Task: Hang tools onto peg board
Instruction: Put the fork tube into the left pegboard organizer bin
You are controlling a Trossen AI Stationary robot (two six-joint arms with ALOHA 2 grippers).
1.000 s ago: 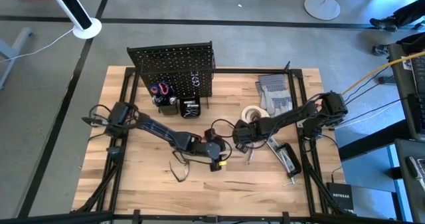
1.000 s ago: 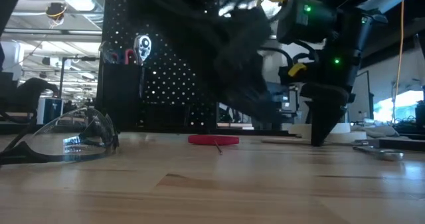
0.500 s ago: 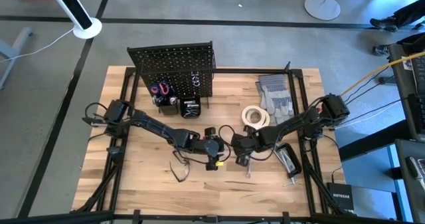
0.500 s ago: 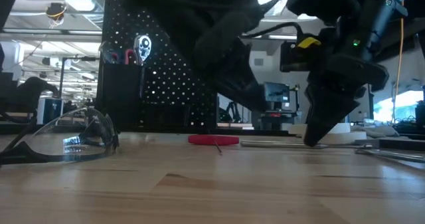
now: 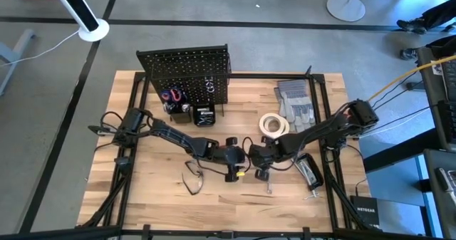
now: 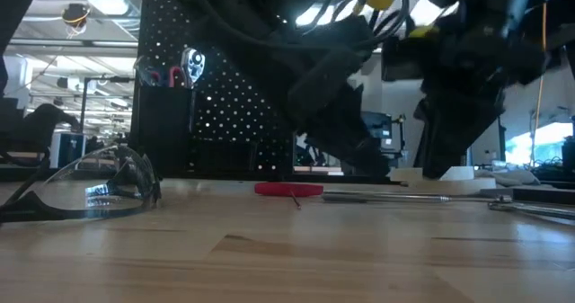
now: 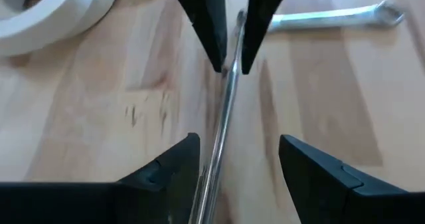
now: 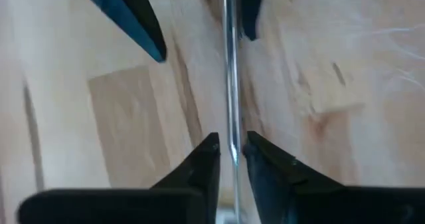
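A slim silver rod (image 7: 224, 111) lies flat on the wooden table. My left gripper (image 7: 239, 141) is open, with one finger on either side of the rod and not touching it. My right gripper (image 8: 232, 141) faces it from the other end, a little above the rod (image 8: 230, 64). It is narrowly open, with the rod showing in the gap. In the high view the two grippers (image 5: 235, 165) (image 5: 258, 167) meet at mid-table. The peg board (image 5: 187, 72) stands upright at the far left, with red-handled pliers (image 5: 171, 96) in a bin on its front.
Safety glasses (image 6: 90, 191) lie near the left arm. A white tape roll (image 5: 272, 124) and grey gloves (image 5: 294, 101) lie at the far right. A black tray (image 5: 308, 170) and a silver wrench (image 7: 332, 14) lie right of the grippers. A small red thing (image 6: 287, 190) lies mid-table.
My right gripper has gone from beside the tape roll toward the table's near edge and toward my left gripper, tipping as it went. It has then risen off the table. The silver rod has slid with it toward the near edge and now lies flat.
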